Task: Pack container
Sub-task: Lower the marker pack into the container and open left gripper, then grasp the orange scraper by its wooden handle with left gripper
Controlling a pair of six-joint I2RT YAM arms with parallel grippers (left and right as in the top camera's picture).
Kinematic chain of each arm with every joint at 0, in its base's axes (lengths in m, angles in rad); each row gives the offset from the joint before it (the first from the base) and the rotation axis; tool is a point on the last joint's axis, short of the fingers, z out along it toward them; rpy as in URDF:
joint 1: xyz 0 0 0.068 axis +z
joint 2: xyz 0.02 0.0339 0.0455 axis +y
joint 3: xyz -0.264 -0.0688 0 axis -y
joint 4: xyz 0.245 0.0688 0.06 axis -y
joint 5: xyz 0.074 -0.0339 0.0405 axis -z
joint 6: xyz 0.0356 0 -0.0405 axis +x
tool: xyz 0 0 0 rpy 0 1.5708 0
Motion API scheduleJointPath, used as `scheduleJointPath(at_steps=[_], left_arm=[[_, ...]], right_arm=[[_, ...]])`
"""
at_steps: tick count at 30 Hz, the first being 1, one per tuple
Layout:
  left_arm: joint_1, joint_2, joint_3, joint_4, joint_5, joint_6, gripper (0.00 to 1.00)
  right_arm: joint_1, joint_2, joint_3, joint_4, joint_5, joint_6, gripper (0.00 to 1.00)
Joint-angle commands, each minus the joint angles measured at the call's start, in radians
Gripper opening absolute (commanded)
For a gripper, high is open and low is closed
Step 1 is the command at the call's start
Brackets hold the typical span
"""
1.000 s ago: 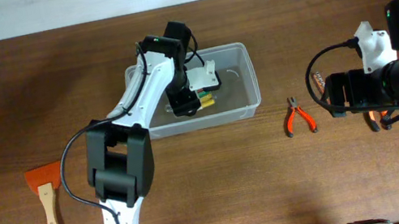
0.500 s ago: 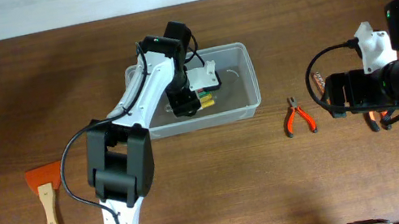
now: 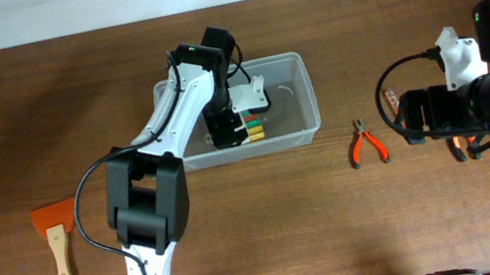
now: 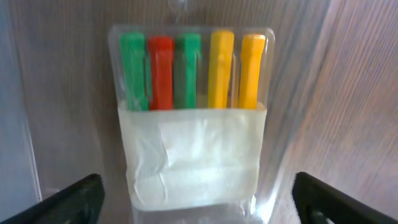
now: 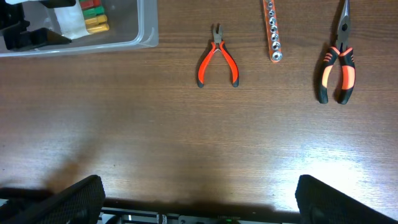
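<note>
**A:** Which step is this?

**B:** Placing, I'd say. The pack of coloured sticks (image 4: 193,93) lies inside the container (image 3: 311,96). The left end effector (image 4: 199,205) hangs over it, spread wide and holding nothing.

**A:** Next?

**B:** Lift straight out, clear of the walls. The right end effector (image 5: 199,202), wide open and empty, is near the red pliers (image 5: 217,62).

**A:** The container?

**B:** Clear plastic, rounded corners, rolled rim, on the table (image 3: 243,239) toward its far edge.

Two pliers (image 5: 217,59), one container (image 3: 311,96), scraper (image 3: 57,236), socket rail (image 5: 272,28), blister pack (image 4: 193,124)
</note>
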Motion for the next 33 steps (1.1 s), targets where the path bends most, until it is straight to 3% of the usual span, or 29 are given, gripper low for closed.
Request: scheduleJointPath(at_steps=[1,6,9,15,20,26,33], left_arm=[[0.018,-0.099,0.063,-0.022,-0.071,-0.093,0.99],[0.070,-0.240,0.141,-0.085,-0.165,-0.328,0.99],[0.130,-0.346,0.159,-0.156,-0.173,-0.408,0.99],[0.325,-0.535,0.159,-0.334,-0.171,-0.682,0.99],[0.463,-0.632,0.131,-0.406,-0.111,-0.749,0.99],[0.504,-0.820,-0.105,-0.390,-0.111,-0.786,0.99],[0.531,-1.143,-0.584,-0.306,-0.119,-0.858,0.99]], right_arm=[[-0.006,0.001,0.000,0.000,0.006,0.001,0.99],[-0.005,0.001,0.000,0.000,0.006,0.002,0.99],[-0.005,0.001,0.000,0.000,0.006,0.002,0.99],[-0.005,0.001,0.000,0.000,0.005,0.002,0.99],[-0.006,0.001,0.000,0.000,0.005,0.002,0.99],[-0.005,0.001,0.000,0.000,0.005,0.002,0.99],[-0.005,0.001,0.000,0.001,0.005,0.002,0.99]])
